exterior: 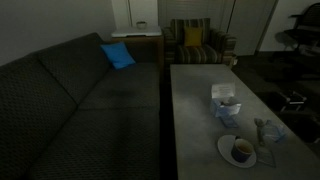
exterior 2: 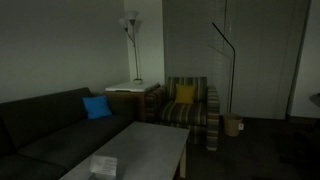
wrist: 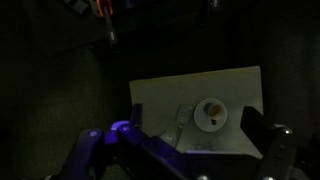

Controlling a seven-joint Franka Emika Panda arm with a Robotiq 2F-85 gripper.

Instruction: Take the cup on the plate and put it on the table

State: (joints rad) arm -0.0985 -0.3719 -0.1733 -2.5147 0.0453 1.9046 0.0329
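Looks barely begun. Finds the cup point(exterior: 242, 149) resting on the plate point(exterior: 227, 151), near one end of the table point(exterior: 190, 110), with a white-blue box point(exterior: 225, 103) and a clear plastic wrapper close by. Shows no lift, no tilt, nothing set down on the bare tabletop. In the wrist view, looks down from high above on the cup point(wrist: 211, 108), pale rim and tan inside, sitting in the middle of the plate point(wrist: 200, 124). Frames it between the fingers point(wrist: 137, 120) of the gripper point(wrist: 195, 122), spread wide and holding nothing, well apart from the cup and far above it. Leaves, by this reckoning, every step to do: come down over the cup, close on its rim or sides, raise it clear of the plate, carry it sideways to free tabletop, set it upright, let go. Offers plenty of open grey surface beyond the box, toward the armchair point(exterior: 195, 45) end. Calls for care around the plastic wrapper, near the plate, and for a straight lift so as not to drag the plate along.
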